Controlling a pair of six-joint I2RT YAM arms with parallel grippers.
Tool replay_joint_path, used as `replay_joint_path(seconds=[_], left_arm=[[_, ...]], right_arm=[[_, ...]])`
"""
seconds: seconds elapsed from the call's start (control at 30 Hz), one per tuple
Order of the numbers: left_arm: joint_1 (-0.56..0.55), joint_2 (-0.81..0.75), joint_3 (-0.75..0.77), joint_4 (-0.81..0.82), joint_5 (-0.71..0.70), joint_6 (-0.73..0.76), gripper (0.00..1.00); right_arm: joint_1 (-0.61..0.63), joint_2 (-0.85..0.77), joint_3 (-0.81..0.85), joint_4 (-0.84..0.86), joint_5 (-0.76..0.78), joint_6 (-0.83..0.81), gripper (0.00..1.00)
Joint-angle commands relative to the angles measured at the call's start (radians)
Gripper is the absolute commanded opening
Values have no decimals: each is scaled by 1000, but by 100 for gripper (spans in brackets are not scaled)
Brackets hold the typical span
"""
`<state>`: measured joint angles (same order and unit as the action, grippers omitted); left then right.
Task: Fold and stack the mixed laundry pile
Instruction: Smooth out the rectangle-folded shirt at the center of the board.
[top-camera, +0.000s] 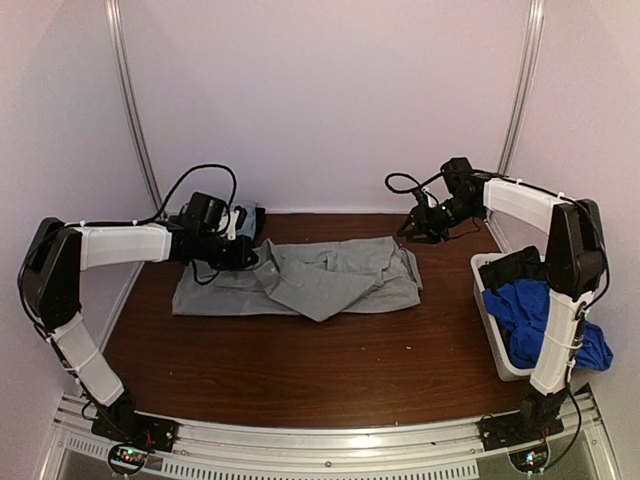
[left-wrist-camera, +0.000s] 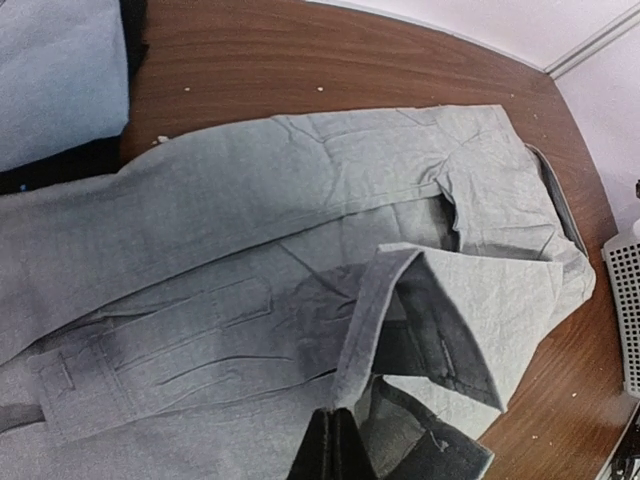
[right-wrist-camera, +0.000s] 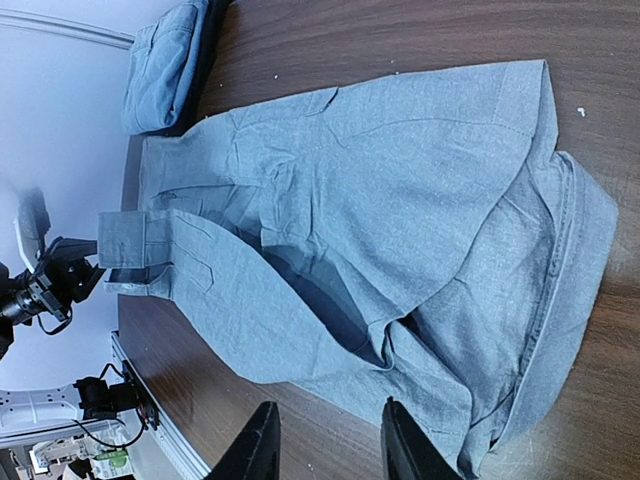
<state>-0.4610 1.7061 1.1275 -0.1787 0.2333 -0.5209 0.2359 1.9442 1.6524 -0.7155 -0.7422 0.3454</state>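
— Where does the grey shirt (top-camera: 310, 280) lie?
— Spread across the middle of the worktop (top-camera: 300, 372), one flap turned back over it.
— And the left gripper (left-wrist-camera: 333, 450)?
— Pressed together, pinching the raised cuff of the shirt's sleeve.
— The right gripper (right-wrist-camera: 325, 445)?
— Spread, nothing between its fingers, above the far right end of the shirt.
— Other laundry?
— A blue piece (top-camera: 530, 310) and a dark piece (top-camera: 515, 265) in the white bin (top-camera: 490, 328) on the right; a folded grey piece (left-wrist-camera: 55, 80) at the back left.
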Motion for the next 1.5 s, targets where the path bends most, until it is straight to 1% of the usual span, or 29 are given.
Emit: replay_joint_path(seconds=[0.0, 0.17, 0.37, 0.5, 0.93, 1.23, 1.47], left_arm=[[53, -70, -56, 103, -38, -25, 0], [115, -91, -89, 115, -51, -17, 0], [170, -56, -81, 121, -40, 13, 0], [184, -17, -43, 101, -52, 46, 0], [251, 9, -41, 97, -101, 50, 0], [268, 65, -1, 58, -115, 83, 0], [280, 56, -1, 23, -157, 84, 0]], right_arm=[[9, 41, 50, -13, -23, -16, 36], [20, 71, 74, -15, -26, -16, 36], [36, 97, 100, -26, -27, -19, 37], [49, 106, 107, -28, -25, -19, 36], [81, 137, 132, -34, -23, -16, 37], [99, 165, 161, -37, -26, -10, 37], [120, 199, 208, -48, -23, -4, 37]])
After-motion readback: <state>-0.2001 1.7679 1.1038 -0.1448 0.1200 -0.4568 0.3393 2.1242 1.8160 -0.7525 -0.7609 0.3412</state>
